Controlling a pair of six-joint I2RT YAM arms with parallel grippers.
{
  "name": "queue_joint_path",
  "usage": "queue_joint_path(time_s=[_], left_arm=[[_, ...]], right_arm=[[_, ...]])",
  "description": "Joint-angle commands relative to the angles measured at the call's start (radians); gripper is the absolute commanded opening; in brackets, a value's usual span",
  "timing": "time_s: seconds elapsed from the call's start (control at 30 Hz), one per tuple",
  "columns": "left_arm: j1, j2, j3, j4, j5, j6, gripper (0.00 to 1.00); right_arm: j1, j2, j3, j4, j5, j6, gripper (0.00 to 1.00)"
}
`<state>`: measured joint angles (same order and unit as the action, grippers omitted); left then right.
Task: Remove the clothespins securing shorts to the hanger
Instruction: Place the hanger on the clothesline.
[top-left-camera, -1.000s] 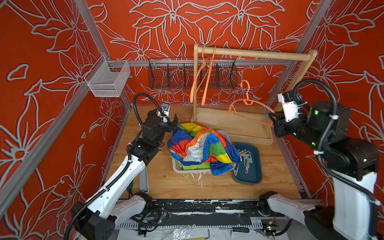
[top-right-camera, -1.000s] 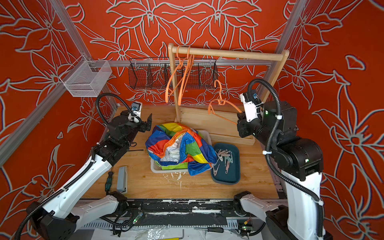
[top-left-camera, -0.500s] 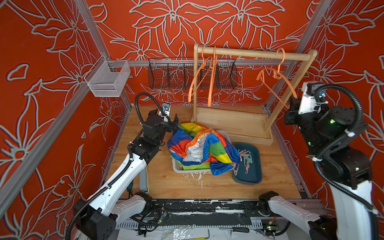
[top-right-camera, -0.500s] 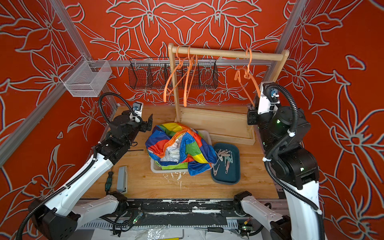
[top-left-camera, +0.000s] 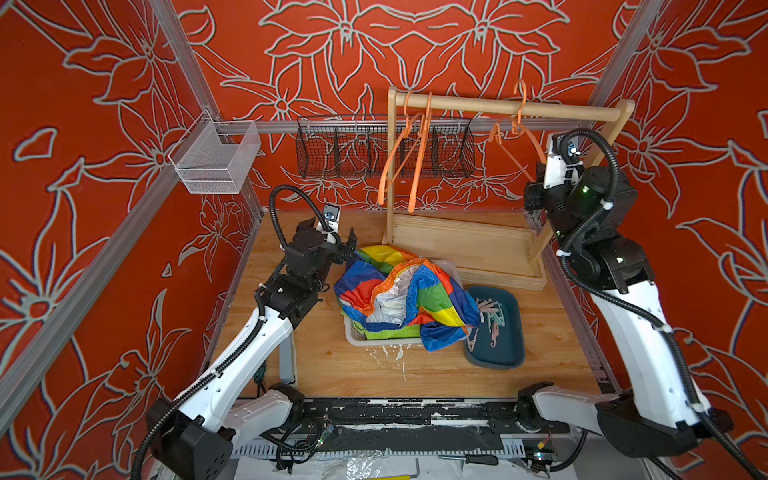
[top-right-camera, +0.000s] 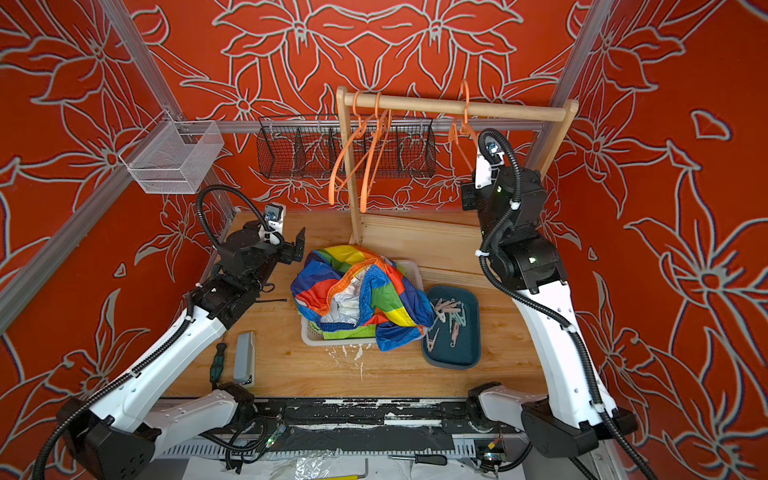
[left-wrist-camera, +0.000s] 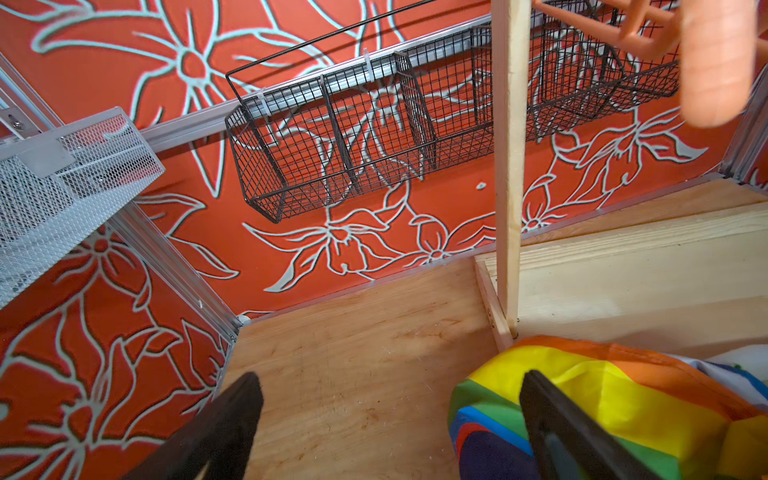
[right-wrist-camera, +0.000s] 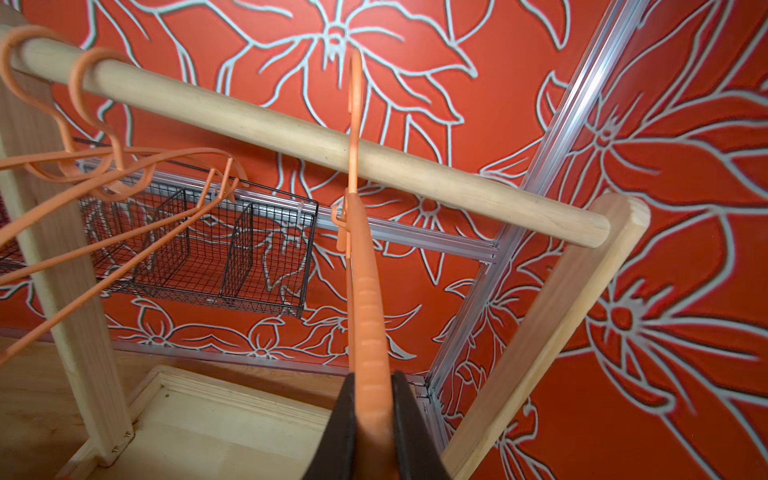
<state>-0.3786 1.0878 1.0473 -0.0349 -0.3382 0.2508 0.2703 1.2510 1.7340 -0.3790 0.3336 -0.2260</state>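
Right end effector (right-wrist-camera: 370, 388) clamped on arm of bare orange hanger (right-wrist-camera: 362, 291). Hanger's long axis runs from jaws up to wooden rail (right-wrist-camera: 249, 120), hook not yet looped over rail. Likely next: hook it on rail, release, retreat along that axis.

Left end effector (left-wrist-camera: 388, 384) spread wide, empty, just beside rainbow shorts (top-left-camera: 399, 291) heaped in white basket (top-left-camera: 353, 338); it is nearer arm to shorts.

Clothespins (top-left-camera: 490, 320) loose in teal tray (top-left-camera: 513, 361) on counter (top-left-camera: 374, 374); none seen on hanger.

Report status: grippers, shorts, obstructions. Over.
Right gripper shut on orange hanger, not yet hooked on rail. Left gripper open beside rainbow shorts, loose in basket. Clothespins in tray. Nothing obstructing.
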Motion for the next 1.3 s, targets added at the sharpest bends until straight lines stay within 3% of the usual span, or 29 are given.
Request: queue_joint_path(time_s=[0.0, 0.3, 0.93, 1.03, 1.1, 1.17, 1.27], left_arm=[[0.007, -0.001, 0.02, 0.017, 0.005, -0.002, 0.97], [0.011, -0.002, 0.022, 0.014, 0.012, -0.007, 0.97], [0.012, -0.005, 0.02, 0.014, 0.011, -0.009, 0.97], [0.013, -0.002, 0.022, 0.012, 0.008, -0.01, 0.97], [0.013, 0.003, 0.03, 0.001, 0.007, -0.017, 0.97], [0.012, 0.015, 0.051, -0.025, 0.004, -0.026, 0.97], [0.012, 0.051, 0.129, -0.131, -0.024, -0.065, 0.97]], right_arm=[[-0.034, -0.004, -0.005, 0.104, -0.047, 0.028, 0.0], [-0.112, 0.001, -0.089, 0.113, -0.106, 0.099, 0.0], [-0.117, -0.081, -0.252, 0.104, -0.13, 0.153, 0.01], [-0.117, -0.105, -0.268, 0.11, -0.134, 0.148, 0.44], [-0.117, -0.122, -0.272, 0.099, -0.143, 0.143, 0.64], [-0.117, -0.143, -0.274, 0.075, -0.158, 0.146, 0.73], [-0.116, -0.176, -0.283, 0.019, -0.215, 0.173, 0.77]])
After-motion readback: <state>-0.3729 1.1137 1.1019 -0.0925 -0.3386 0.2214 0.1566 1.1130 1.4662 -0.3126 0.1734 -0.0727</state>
